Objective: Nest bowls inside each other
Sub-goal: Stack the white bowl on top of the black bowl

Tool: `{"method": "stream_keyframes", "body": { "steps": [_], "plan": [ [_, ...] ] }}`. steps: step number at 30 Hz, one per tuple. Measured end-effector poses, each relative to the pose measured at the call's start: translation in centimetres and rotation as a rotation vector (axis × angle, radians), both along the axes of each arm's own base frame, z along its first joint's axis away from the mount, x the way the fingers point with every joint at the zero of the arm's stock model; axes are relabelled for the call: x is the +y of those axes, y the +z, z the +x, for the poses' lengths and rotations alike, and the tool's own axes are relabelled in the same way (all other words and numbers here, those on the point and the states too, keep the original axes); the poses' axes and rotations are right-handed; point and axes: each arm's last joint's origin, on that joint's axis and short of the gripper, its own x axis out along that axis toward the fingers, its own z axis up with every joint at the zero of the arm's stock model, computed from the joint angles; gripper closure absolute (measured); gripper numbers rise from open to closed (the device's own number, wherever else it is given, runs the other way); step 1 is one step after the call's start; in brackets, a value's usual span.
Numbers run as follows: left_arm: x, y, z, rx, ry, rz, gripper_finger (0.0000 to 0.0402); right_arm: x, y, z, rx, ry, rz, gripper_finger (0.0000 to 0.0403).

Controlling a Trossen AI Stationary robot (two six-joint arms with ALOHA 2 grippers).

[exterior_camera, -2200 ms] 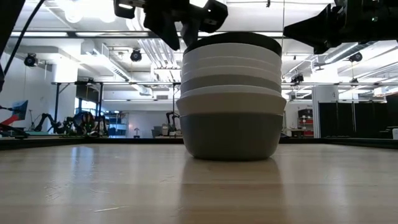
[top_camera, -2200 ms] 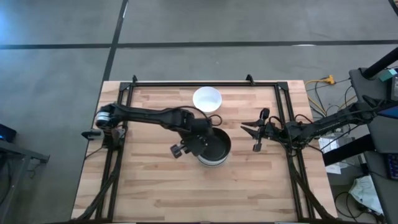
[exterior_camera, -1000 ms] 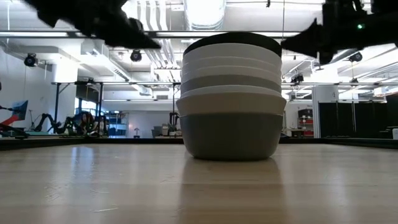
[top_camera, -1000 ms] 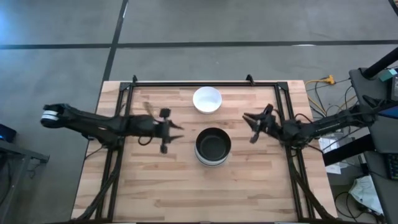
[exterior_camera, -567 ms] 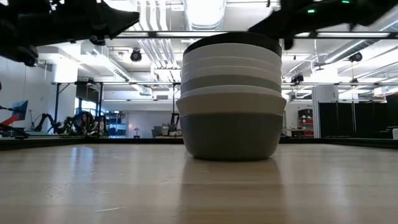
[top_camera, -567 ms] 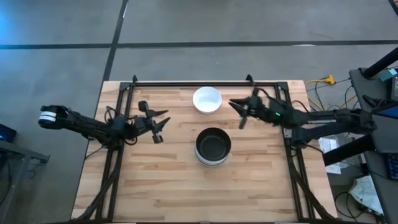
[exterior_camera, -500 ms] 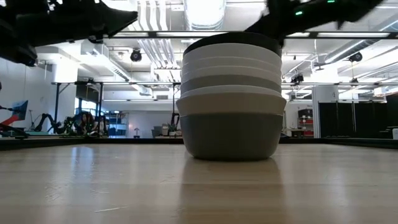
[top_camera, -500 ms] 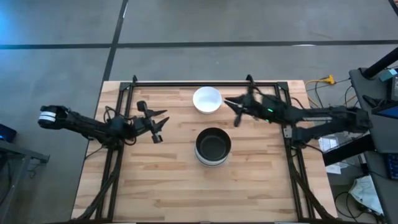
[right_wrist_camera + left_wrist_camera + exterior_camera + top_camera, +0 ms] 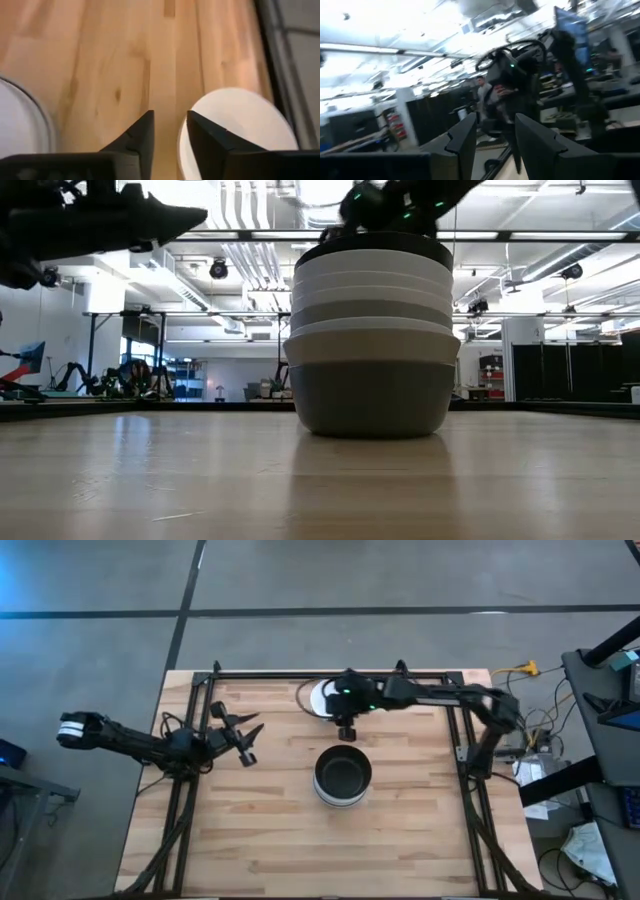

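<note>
Wooden counter point(image 9: 260, 830) from above is carrying one stack of bowls point(image 9: 342, 778), black on top, at centre — and one lone white bowl point(image 9: 323, 697) near the far edge. Right pincer point(image 9: 346, 726) is hovering beside that bowl, fingers apart. Left pincer point(image 9: 247, 738) is waiting leftward, fingers apart. Low view is showing five nested rims point(image 9: 372, 290) — counting further, I cannot tell.

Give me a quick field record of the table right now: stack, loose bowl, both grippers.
stack: nested bowls mid-table, black bowl on top
loose bowl: one white bowl alone near the table's far edge
right gripper: open, above the white bowl's rim, not gripping it
left gripper: open, empty, off near the table's left edge
left to do: white bowl not yet in the stack
</note>
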Motion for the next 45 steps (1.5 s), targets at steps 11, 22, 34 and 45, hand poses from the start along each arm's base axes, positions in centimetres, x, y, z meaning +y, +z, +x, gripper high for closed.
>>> {"method": "stream_keyframes", "body": {
  "steps": [11, 22, 34, 45],
  "plan": [
    [0.4, -1.1, -2.1, -0.013, 0.124, -0.015, 0.0281, -3.7, -4.5, 4.6, 0.206, -0.055, 0.06, 0.021],
    [0.4, -1.3, -2.2, 0.021, 0.127, -0.012, 0.0281, -6.0, -6.7, 4.5, 0.425, -0.211, 0.088, 0.0235],
    [0.4, -1.4, -2.3, 0.022, 0.127, -0.012, 0.0281, -5.8, -6.8, 3.9, 0.487, -0.193, 0.099, 0.0387],
    [0.4, -1.4, -2.3, 0.02, 0.125, -0.013, 0.0281, -3.7, -2.8, 3.3, 0.428, -0.166, 0.068, 0.0394]
  ]
}}
